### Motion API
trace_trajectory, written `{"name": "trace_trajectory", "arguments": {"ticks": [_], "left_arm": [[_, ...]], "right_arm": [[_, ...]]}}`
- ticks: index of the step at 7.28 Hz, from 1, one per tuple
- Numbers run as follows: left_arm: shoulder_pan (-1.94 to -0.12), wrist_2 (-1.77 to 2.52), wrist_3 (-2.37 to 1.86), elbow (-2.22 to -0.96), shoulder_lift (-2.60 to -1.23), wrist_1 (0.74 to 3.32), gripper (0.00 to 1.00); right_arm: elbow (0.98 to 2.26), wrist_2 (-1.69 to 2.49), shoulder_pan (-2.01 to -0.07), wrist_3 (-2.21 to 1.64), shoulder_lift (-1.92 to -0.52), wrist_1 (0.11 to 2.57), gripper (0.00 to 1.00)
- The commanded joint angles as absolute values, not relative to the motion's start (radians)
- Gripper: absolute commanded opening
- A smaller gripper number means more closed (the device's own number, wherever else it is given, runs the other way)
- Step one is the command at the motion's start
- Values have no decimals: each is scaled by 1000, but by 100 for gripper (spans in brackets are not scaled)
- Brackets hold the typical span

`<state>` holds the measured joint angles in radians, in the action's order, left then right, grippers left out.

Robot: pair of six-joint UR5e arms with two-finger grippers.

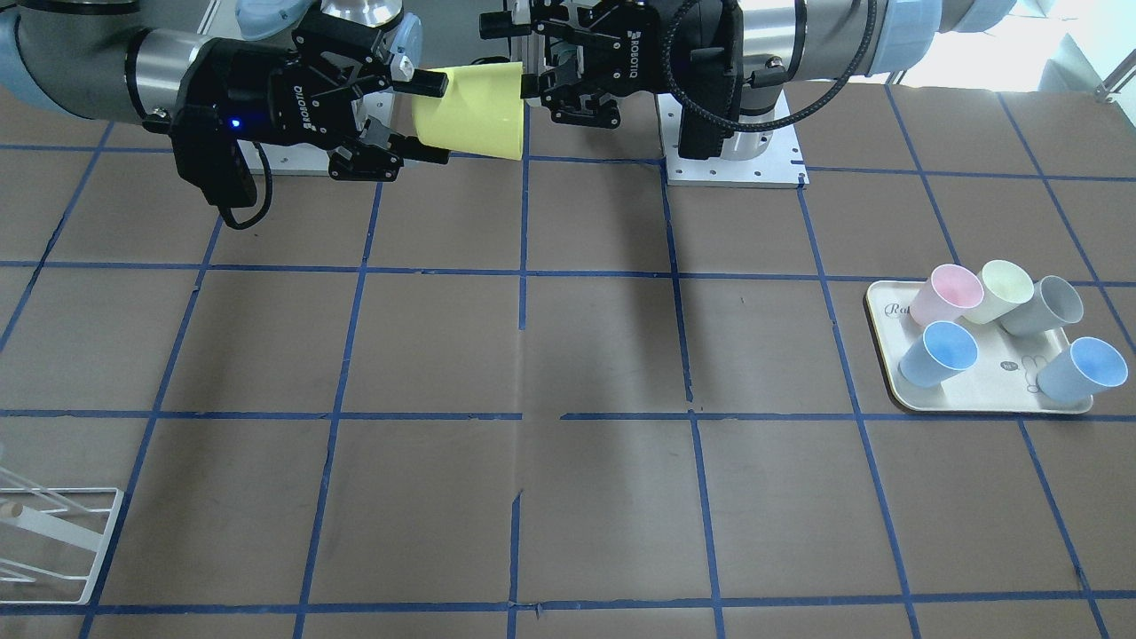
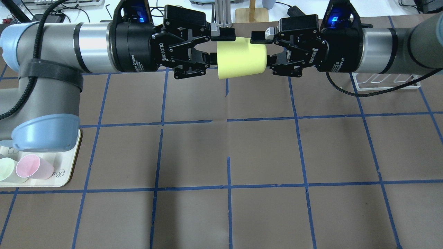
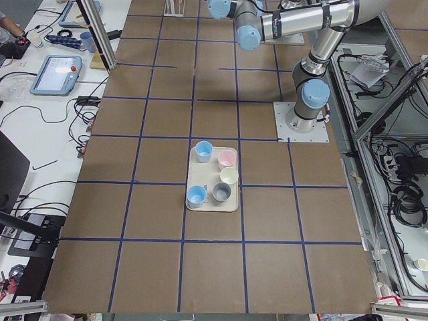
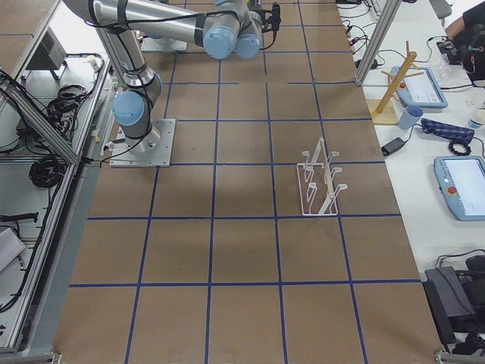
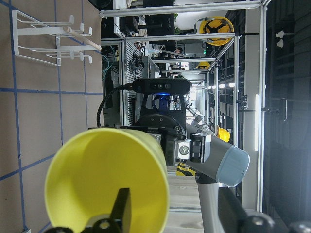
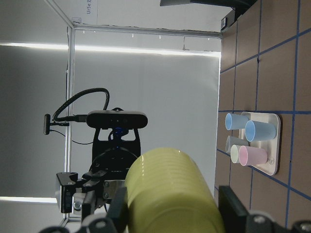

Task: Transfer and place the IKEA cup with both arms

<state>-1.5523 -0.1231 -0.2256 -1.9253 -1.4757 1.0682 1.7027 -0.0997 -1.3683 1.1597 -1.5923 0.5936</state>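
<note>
The bright yellow IKEA cup [image 1: 470, 111] hangs on its side in the air between both grippers, high over the table's robot side, and also shows in the overhead view [image 2: 242, 57]. My right gripper [image 2: 264, 52] is shut on its narrow base end, one finger on each side. My left gripper [image 2: 218, 46] is open at the wide mouth: one finger reaches inside the cup, the other stands outside, apart from the wall. The left wrist view looks into the cup's mouth [image 5: 107, 179]. The right wrist view shows its base end [image 6: 170, 189].
A cream tray [image 1: 985, 404] on my left side holds several pastel cups: pink [image 1: 948, 295], pale cream-yellow [image 1: 1003, 288], grey and two light blue. A white wire rack [image 2: 387, 83] stands on my right side, forward of the right arm. Brown table with blue tape grid.
</note>
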Motion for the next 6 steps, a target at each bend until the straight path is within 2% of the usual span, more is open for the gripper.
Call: {"name": "trace_trajectory", "arguments": {"ticks": [1,2,3,4,5,6], "left_arm": [[-1552,-126,-224,-1925,-1477,1054,28],[-1552,-126,-224,-1925,-1477,1052,15],[-1552,-126,-224,-1925,-1476,1051,11],[-1552,-126,-225,-1925,-1476,1049,4],[-1552,-126,-225,-1925,-1473,1049,0],[-1552,-126,-225,-1924,-1470,1049,0]], "right_arm": [[1703,-100,-1368,1158,-1592,594,24],[1703,-100,-1368,1158,-1592,594,27],[1703,-100,-1368,1158,-1591,594,32],[1703,-100,-1368,1148,-1592,594,51],[1701,-78,-1368,1070,-1591,597,100],[1697,-78,-1367,1052,-1591,598,100]]}}
